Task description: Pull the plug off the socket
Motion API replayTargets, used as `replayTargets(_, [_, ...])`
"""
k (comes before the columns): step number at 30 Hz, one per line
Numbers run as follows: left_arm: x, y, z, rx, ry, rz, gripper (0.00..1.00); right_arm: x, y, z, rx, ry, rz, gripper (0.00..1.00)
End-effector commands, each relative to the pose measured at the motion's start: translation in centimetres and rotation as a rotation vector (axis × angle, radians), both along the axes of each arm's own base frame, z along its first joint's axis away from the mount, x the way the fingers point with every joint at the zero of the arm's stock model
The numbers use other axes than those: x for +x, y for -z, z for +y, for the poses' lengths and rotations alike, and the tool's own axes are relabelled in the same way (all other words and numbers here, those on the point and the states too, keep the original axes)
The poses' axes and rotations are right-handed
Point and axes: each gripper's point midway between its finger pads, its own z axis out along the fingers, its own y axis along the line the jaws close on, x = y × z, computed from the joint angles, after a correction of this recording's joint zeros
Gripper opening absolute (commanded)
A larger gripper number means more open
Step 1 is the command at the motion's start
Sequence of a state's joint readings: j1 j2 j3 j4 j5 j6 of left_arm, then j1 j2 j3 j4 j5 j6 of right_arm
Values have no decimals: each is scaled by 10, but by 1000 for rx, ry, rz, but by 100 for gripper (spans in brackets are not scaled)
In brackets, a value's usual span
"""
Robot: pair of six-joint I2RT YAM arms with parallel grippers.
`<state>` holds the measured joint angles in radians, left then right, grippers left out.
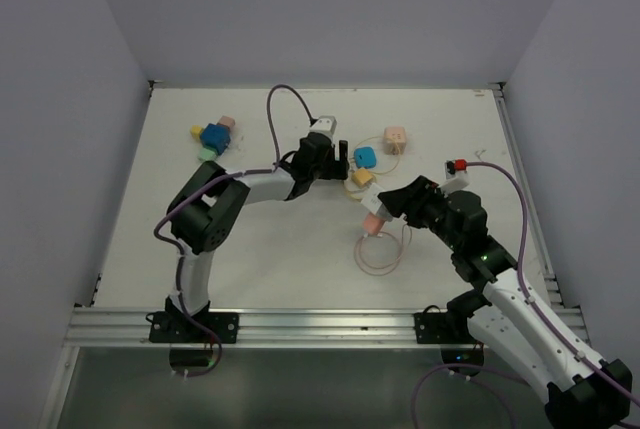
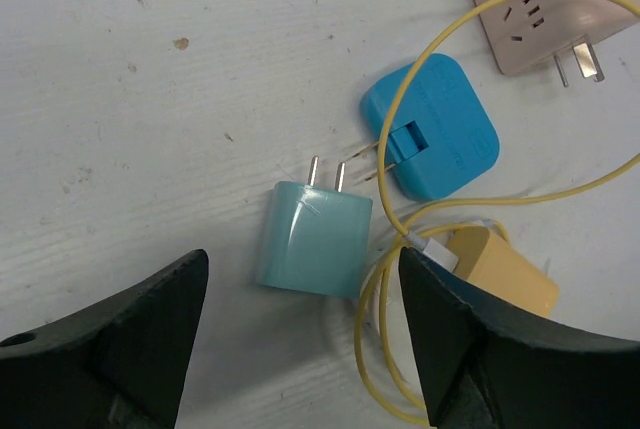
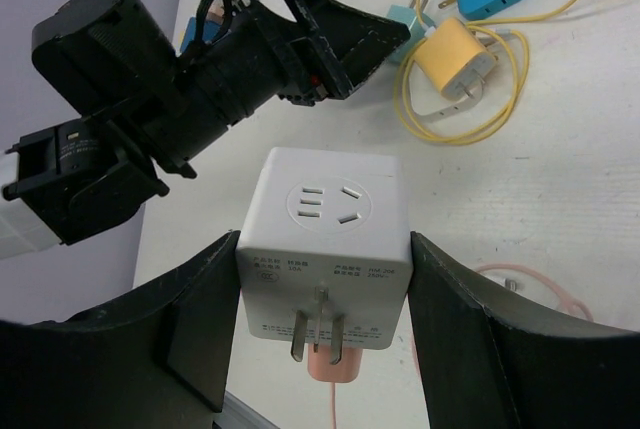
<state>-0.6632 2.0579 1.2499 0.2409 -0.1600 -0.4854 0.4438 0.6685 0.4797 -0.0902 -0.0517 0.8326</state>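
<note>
My right gripper (image 3: pixel 322 249) is shut on a white cube socket (image 3: pixel 325 214), one finger on each side, holding it over the table. The cube's own metal prongs point toward the camera. A pink plug (image 3: pixel 335 364) sticks out behind the cube's lower edge and appears seated in its far face. Its pink cable (image 1: pixel 383 249) loops on the table. In the top view the right gripper (image 1: pixel 378 211) is at the table's middle. My left gripper (image 2: pixel 302 264) is open and empty, just above a teal charger (image 2: pixel 313 239).
A blue adapter (image 2: pixel 435 129), a yellow charger (image 2: pixel 505 279) with a yellow cable (image 2: pixel 400 109) and a pink cube socket (image 2: pixel 545 4) lie close to the left gripper. A cluster of coloured adapters (image 1: pixel 213 137) sits at the far left.
</note>
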Motion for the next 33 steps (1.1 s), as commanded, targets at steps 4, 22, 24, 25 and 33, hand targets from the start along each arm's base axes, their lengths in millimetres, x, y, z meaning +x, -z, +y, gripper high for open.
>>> replayTargets(4, [-12,-81,14,-108,-10,-161,86,6,-29,4,84,11,-60,0])
replayTargets(22, [-172,-167,56,-203,166,-256,99,14,-49,26,172,-63,-71,0])
replayTargets(24, [-190,-164,50,-214,205,-217,100,13,-54,30,188,-89,-78,0])
replayTargets(25, [-194,-164,48,-224,216,-213,100,13,-52,32,195,-94,-66,0])
replayTargets(33, [-227,-170,13,-255,305,-217,100,10,-45,40,234,-130,-44,0])
